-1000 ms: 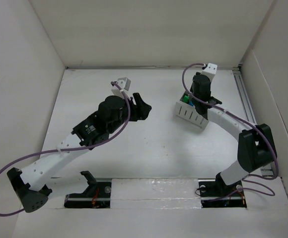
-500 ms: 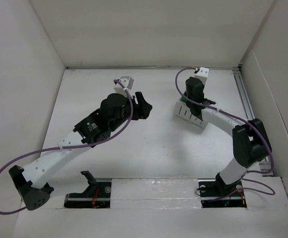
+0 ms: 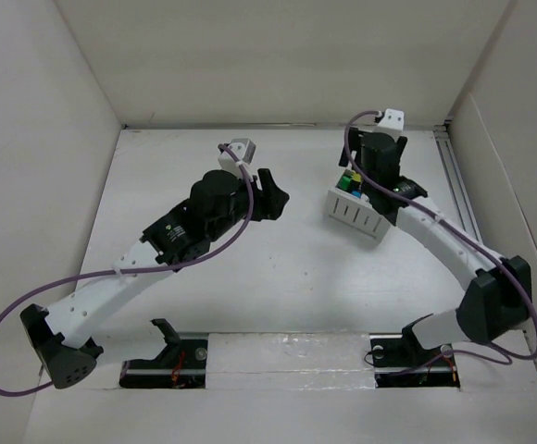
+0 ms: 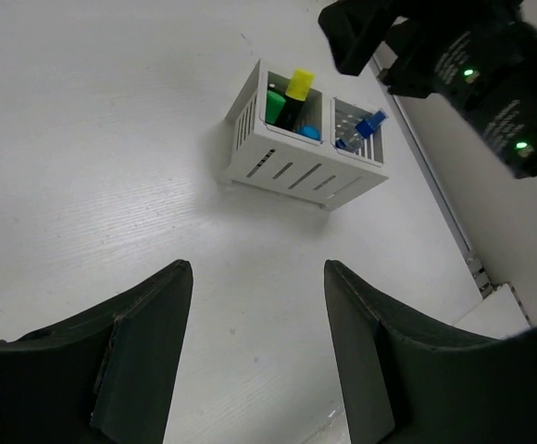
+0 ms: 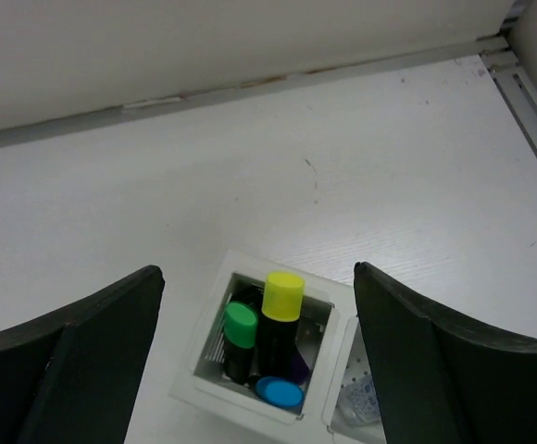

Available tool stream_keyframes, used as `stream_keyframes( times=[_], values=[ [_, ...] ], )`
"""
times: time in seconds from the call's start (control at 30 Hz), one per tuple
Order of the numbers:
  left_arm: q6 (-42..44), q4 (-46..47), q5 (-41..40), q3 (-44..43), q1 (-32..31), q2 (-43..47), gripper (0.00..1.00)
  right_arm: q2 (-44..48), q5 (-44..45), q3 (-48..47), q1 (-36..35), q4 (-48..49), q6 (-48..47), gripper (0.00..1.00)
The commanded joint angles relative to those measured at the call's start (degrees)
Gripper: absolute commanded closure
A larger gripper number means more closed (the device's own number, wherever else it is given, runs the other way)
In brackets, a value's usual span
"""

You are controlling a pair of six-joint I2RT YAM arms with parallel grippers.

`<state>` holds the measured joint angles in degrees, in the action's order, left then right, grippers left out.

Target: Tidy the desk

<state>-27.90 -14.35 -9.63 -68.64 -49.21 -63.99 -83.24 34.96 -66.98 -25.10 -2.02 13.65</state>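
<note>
The desk (image 3: 278, 277) is a white tabletop walled by white panels. On it, at the back right, stands a small white slotted box (image 3: 354, 215) with two compartments. Its left compartment holds markers with a yellow cap (image 5: 283, 294), a green cap (image 5: 241, 326) and a blue cap (image 5: 279, 392). A blue-tipped pen (image 4: 366, 125) leans in the right compartment. My right gripper (image 5: 257, 273) hangs open directly above the box, holding nothing. My left gripper (image 4: 256, 265) is open and empty over bare desk, left of the box (image 4: 287, 171).
A metal rail (image 3: 458, 180) runs along the desk's right edge by the wall panel. Both arm bases sit at the near edge. The right arm's wrist (image 3: 380, 153) hides the back of the box in the top view.
The right wrist swung left over the box, then back right, and the coloured caps now show beside it. The left arm drifted slightly right.
</note>
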Motion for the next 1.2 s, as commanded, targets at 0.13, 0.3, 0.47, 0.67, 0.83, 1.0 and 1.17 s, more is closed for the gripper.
stream_keyframes(
  times=[0.13,0.3,0.47,0.67,0.83,1.0,1.17],
  values=[
    [2.59,4.94,2.51,-0.97,0.17,2.46,0.44,11.25,-12.35,-6.85,-3.89,-13.26,1.45,0.14],
    [2.68,6.17,4.18,1.57,0.17,4.31,0.43,18.88,-18.78,-0.97,-9.52,-21.17,11.89,0.35],
    [0.48,8.54,6.19,8.07,0.17,8.43,0.43,23.47,-27.65,10.88,-16.63,-24.33,19.65,1.0],
    [-2.15,11.88,9.28,16.87,0.17,13.53,0.43,24.45,-31.88,14.33,-27.01,-30.57,25.02,1.0],
    [-3.21,11.19,9.28,18.37,0.17,15.73,0.43,21.11,-36.87,14.77,-34.02,-35.77,26.69,1.0],
    [-5.66,8.55,5.69,16.88,0.17,16.0,0.43,17.77,-36.83,16.27,-41.33,-33.66,25.11,1.0],
    [-10.6,7.76,2.77,16.61,0.17,15.56,0.43,16.18,-31.71,15.56,-44.51,-32.87,22.48,0.99]
  ],
)
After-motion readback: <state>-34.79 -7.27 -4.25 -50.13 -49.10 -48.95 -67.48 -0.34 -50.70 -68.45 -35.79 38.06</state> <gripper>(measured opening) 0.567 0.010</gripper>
